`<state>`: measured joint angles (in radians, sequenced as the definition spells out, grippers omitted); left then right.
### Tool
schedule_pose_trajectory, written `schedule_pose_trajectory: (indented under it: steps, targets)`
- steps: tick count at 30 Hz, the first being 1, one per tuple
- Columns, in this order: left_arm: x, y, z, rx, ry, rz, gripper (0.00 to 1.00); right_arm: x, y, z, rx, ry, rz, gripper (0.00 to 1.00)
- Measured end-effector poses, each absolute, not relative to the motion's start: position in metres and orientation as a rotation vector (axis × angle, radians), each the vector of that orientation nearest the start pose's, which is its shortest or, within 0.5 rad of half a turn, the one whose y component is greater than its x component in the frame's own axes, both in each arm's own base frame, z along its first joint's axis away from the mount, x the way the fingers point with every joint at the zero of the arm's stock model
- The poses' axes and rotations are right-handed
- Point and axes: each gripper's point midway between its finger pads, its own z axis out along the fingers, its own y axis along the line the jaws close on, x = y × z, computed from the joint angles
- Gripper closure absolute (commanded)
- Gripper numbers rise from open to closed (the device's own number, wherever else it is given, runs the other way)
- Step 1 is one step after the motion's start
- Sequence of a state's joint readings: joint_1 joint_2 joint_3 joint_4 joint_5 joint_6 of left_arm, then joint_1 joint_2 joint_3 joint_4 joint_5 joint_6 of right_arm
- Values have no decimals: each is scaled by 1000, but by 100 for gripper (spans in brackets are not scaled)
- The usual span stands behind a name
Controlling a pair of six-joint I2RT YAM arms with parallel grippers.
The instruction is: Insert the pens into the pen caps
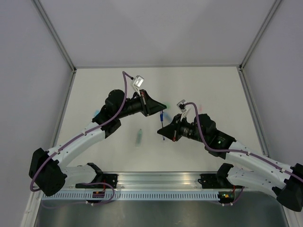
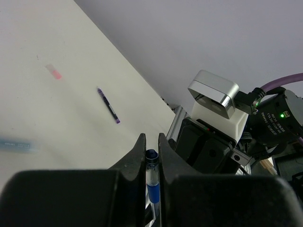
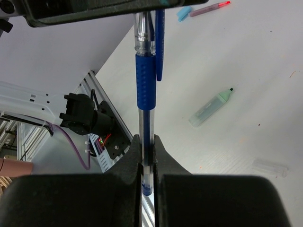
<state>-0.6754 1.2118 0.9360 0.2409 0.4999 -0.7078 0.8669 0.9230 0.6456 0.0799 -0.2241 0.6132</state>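
Observation:
A blue pen (image 1: 162,124) with a clear barrel and blue grip (image 3: 145,80) hangs in the air between my two grippers. My right gripper (image 3: 147,142) is shut on its tail end. My left gripper (image 2: 151,142) is shut on the clear, blue-tipped cap (image 2: 151,163) at the pen's other end, and its blue clip (image 3: 160,42) lies along the barrel. On the table lie a dark purple pen (image 2: 108,105), a red pen (image 3: 210,8), a light blue cap (image 3: 184,13), a pinkish cap (image 2: 54,72) and a mint-green piece (image 3: 211,108) with a dark tip.
A clear tube (image 3: 270,166) lies on the white table (image 1: 213,85) right of the green piece. Another pale blue piece (image 2: 14,144) lies blurred at the left edge of the left wrist view. A metal rail (image 1: 156,182) runs along the near edge. Grey walls enclose the table.

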Motion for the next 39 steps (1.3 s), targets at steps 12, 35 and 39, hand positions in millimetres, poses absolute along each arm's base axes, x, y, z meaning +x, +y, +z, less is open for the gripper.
schedule_pose_trajectory:
  steps: [12,35,39]
  targets:
    - [227,-318,326,377,1618,-1493,98,169,301,247,-505,1922,1159,100]
    - [230,-312,347,303,1452,-1558,98,185,306,261,-630,1926,1020,100]
    - [233,-311,346,294,1449,-1535,98,189,303,262,-635,1942,1001,100]
